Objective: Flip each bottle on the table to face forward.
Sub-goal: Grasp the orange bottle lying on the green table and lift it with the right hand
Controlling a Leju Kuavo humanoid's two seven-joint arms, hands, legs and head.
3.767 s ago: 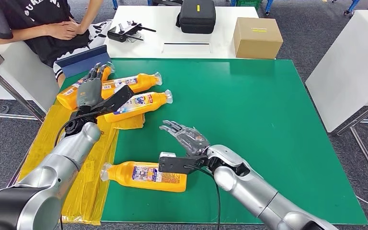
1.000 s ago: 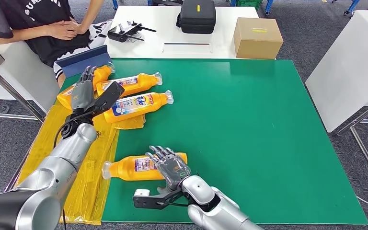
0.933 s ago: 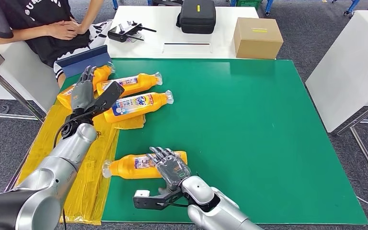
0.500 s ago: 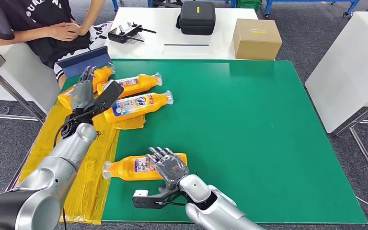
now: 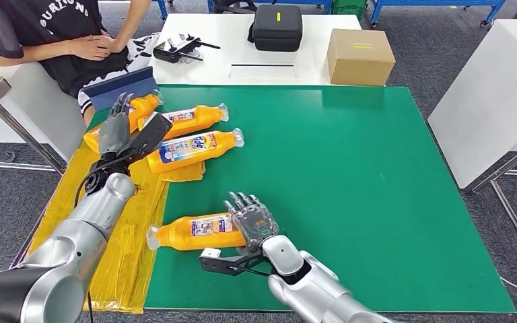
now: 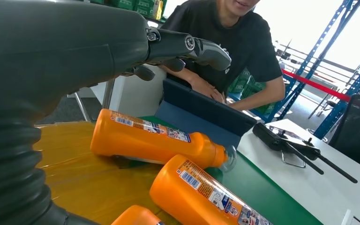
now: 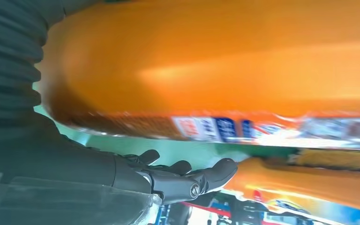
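**Four orange bottles lie flat on a green table, one against the right hand**

A green table (image 5: 350,168) takes up the middle of the head view, with a yellow sheet (image 5: 128,229) draped over its left edge. Past the table's upper edge stands a white table (image 5: 242,40) carrying a black case (image 5: 277,23) and a cardboard box (image 5: 361,56). A person (image 5: 54,33) in a black shirt sits at the upper left, and grey carpet shows around the furniture.

The near bottle (image 5: 195,232) lies on its side in the lower left-centre of the frame, its long axis running nearly left to right, cap toward the left and base toward the right, with a printed label facing up. The right hand (image 5: 254,221) sits at its base end, fingers spread and extended; from the right wrist view the fingers reach along beside the orange body without wrapping it, so it holds nothing.

Three more bottles (image 5: 192,147) lie clustered at the upper left, slanted with caps toward the upper right. The left hand (image 5: 116,128) hovers over that cluster, fingers straight and apart, empty; the left wrist view shows them clear above the bottles.
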